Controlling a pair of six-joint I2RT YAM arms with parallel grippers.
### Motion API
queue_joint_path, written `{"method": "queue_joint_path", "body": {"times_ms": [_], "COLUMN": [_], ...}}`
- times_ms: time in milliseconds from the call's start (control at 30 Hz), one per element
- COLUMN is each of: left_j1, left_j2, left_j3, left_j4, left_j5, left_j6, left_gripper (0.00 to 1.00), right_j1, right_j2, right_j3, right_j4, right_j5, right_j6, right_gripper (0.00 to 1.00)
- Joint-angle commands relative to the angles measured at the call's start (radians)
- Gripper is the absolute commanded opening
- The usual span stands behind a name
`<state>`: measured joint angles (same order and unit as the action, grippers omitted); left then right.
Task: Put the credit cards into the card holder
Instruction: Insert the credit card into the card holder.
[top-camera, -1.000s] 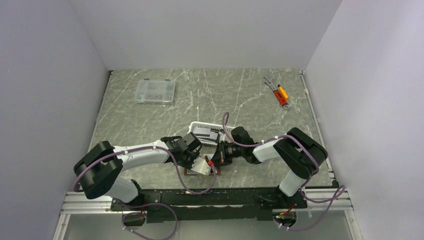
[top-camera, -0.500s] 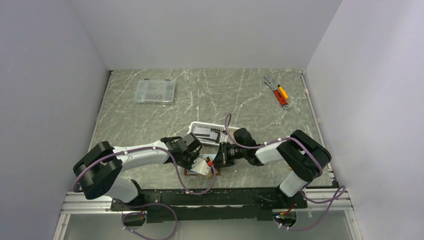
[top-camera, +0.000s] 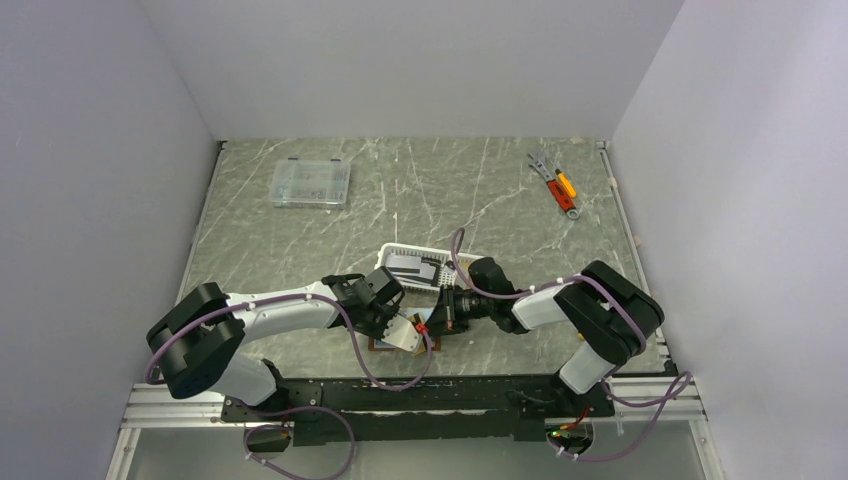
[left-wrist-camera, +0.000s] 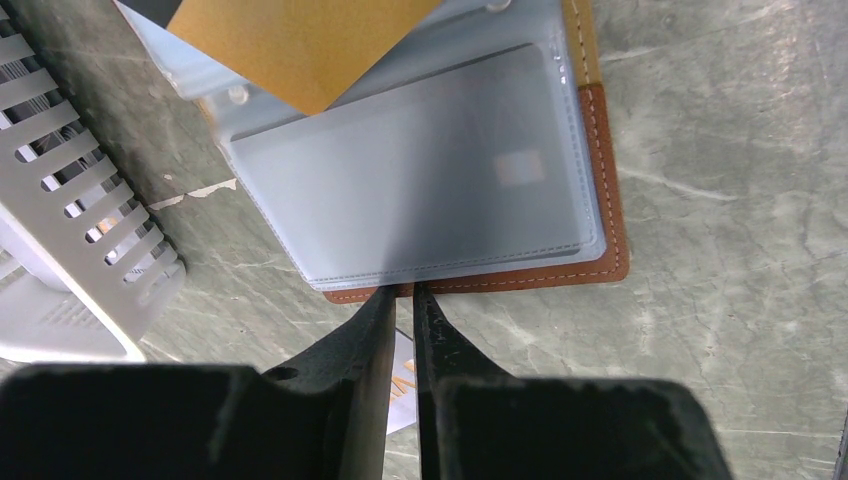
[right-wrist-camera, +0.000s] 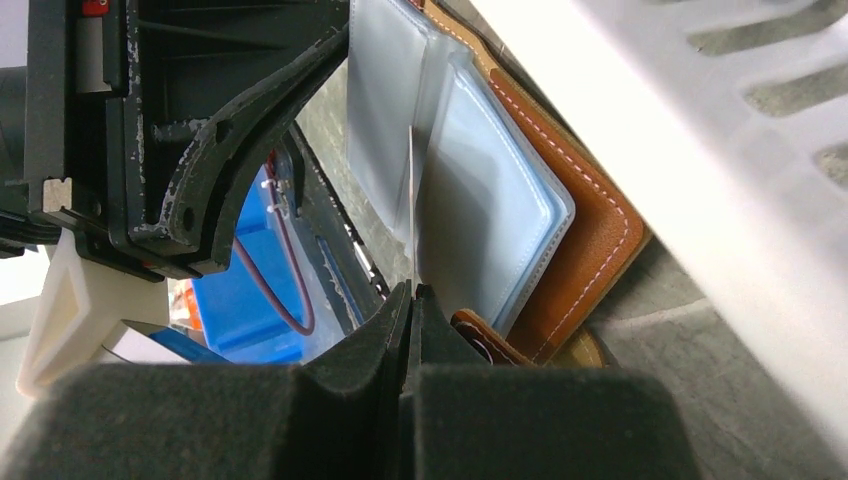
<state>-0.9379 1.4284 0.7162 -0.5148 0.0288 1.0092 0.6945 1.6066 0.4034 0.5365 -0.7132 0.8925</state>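
The brown card holder (left-wrist-camera: 603, 190) lies open near the table's front edge, its pale blue clear sleeves fanned out; it also shows in the top view (top-camera: 384, 345) and the right wrist view (right-wrist-camera: 590, 250). A grey card (left-wrist-camera: 450, 170) sits in one sleeve. My left gripper (left-wrist-camera: 402, 292) is shut on the sleeve's lower edge. My right gripper (right-wrist-camera: 411, 292) is shut on the orange-gold card (left-wrist-camera: 300, 40), seen edge-on between the sleeves. More cards (top-camera: 412, 266) lie in the white basket (top-camera: 396, 250).
The white slotted basket (left-wrist-camera: 80, 200) stands a little beyond the card holder's far side (right-wrist-camera: 700, 120). A clear compartment box (top-camera: 310, 182) is at the back left. Orange-handled tools (top-camera: 558, 186) lie at the back right.
My right arm has shifted slightly, its gripper edging right with the orange-gold card. My left gripper has held still.
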Motion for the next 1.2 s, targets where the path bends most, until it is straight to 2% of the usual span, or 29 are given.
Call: {"method": "queue_joint_path", "body": {"times_ms": [0,400,800,1167], "left_j1": [-0.01,-0.015,-0.024,-0.067], "left_j2": [0.009,0.017,-0.004,-0.032], "left_j3": [-0.009,-0.005,-0.007,-0.036], "left_j4": [-0.017,-0.019,-0.032,-0.065], "left_j5": [0.042,0.043,0.056,0.095], "left_j6": [0.013,0.014,0.009,-0.009], "left_gripper": [0.17,0.17,0.17,0.11], "right_j1": [0.003,0.004,0.005,0.021], "right_j2": [0.02,0.067,0.094,0.118], "right_j3": [0.015,0.031,0.067,0.033], "right_j4": [0.071,0.119,0.093,0.158], "right_j5": [-0.008,-0.01,0.08,0.114], "right_j6": [0.005,0.013,0.007,0.04], "right_gripper": [0.0,0.0,0.0,0.0]}}
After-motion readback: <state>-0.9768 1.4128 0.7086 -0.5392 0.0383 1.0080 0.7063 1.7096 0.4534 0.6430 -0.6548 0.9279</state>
